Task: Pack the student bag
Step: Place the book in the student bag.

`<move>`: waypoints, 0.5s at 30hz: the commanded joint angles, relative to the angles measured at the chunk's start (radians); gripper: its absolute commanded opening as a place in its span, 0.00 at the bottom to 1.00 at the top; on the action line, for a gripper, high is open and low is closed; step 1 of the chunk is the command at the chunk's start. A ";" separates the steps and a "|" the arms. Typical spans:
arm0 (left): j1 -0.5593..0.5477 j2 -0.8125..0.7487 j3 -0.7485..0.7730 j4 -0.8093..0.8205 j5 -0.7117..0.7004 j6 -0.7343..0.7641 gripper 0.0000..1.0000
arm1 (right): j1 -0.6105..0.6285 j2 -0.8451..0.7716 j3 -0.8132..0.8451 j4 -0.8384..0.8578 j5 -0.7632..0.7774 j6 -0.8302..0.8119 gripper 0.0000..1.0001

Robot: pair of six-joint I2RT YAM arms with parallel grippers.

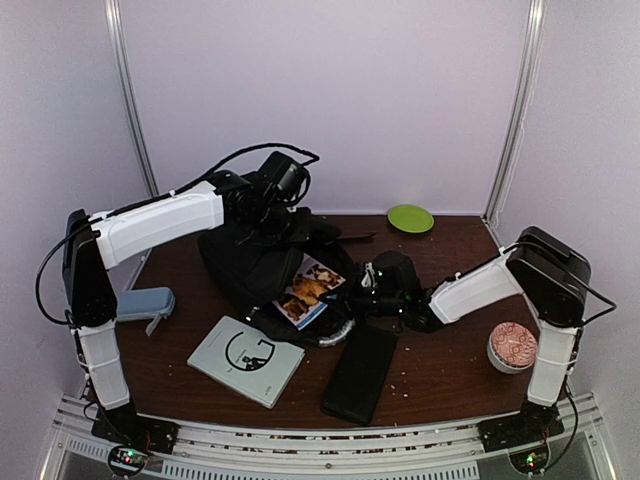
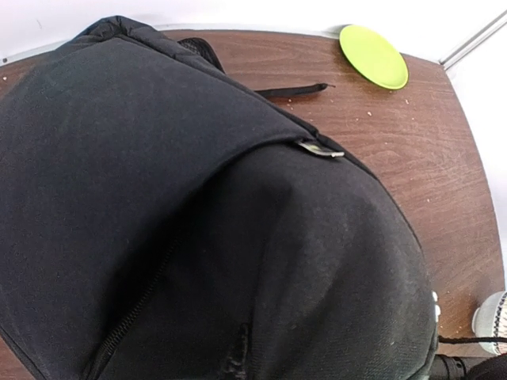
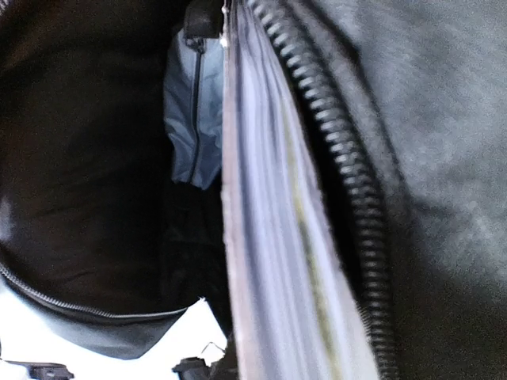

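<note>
- writing: we can read none. the pale book lying flat near the front of the desk has a black round mark on its cover, with lettering too small to make out. the magazine shows a colourful picture and no legible title.
- student bag: slumped at mid-desk, toward the back and left of centre, with its open mouth facing right. the magazine sticks out of that mouth, part in and part out.
- left claw: pressed against the top of the bag and drawn together. its fingers are hidden by the fabric, so we cannot tell whether cloth is pinched between them. its wrist view is nearly all black fabric, with a small metal zip pull and a thin strap lying on the wood behind.
- right claw: at the bag's mouth beside the magazine. the right wrist view looks into the bag, with the magazine's page edges running down the middle, zip teeth to the right and a blue-grey zipped panel deeper in. we cannot tell whether this claw is apart or together.
- around: a flat black case is just right of the pale book. a grey-blue pouch is at the left edge, a green plate at the back and a patterned bowl at the right by the right arm.
</note>
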 commanded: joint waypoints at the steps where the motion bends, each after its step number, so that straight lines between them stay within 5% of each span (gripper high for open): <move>1: -0.001 -0.006 0.007 0.108 0.088 -0.056 0.00 | -0.005 0.026 0.042 -0.045 0.010 -0.038 0.00; 15: -0.011 -0.004 0.002 0.232 0.373 -0.024 0.00 | -0.020 0.184 0.350 -0.157 -0.085 -0.146 0.00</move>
